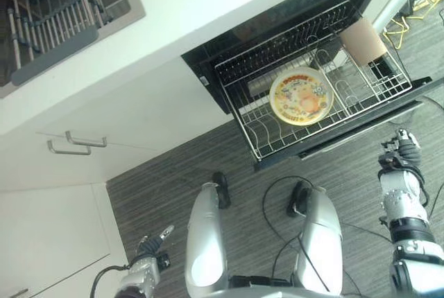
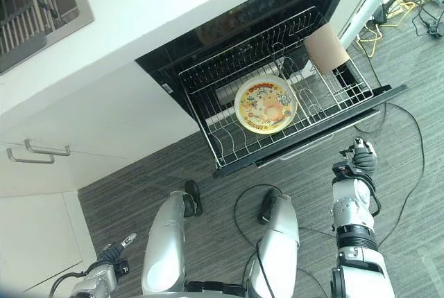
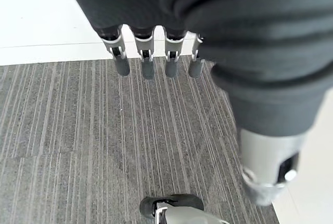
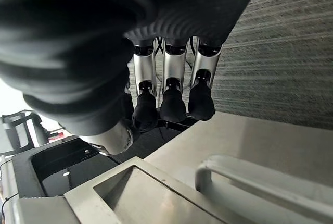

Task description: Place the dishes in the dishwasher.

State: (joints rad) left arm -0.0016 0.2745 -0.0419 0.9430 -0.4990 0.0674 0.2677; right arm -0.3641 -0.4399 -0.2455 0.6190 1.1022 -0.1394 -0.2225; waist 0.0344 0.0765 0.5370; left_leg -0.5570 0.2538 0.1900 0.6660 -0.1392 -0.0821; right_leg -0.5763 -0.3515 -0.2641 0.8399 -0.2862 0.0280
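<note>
**Ana:** Below the white counter (image 1: 208, 7), what is sitting in the dishwasher?

**Ben:** Its door is lying open and the wire rack (image 2: 277, 104) is standing pulled out over the grey floor (image 1: 173, 194). A round yellow plate (image 2: 266, 104) with a cartoon print is leaning among the wires near the middle of the rack. A tan cup (image 2: 327, 47) is resting at the rack's back corner, on the robot's right.

**Ana:** Which hand is nearer the rack?

**Ben:** The right hand (image 2: 355, 160). It is hovering just in front of the open door's edge, with the plate lying ahead of it and toward the robot's left. The left hand (image 1: 151, 247) is hanging low by the white cupboard (image 1: 48, 235), well apart from the dishwasher.

**Ana:** Is either hand carrying a dish?

**Ben:** No. The right hand's fingers (image 4: 171, 99) are curled and close together, gripping nothing, above what looks like the door's metal edge. The left hand's fingers (image 3: 148, 57) are pointing straight down at the floor, spread loosely and empty.

**Ana:** So what is left?

**Ben:** I judge that the dishes in view are already loaded. The right hand seems best placed for sliding the rack in.
</note>
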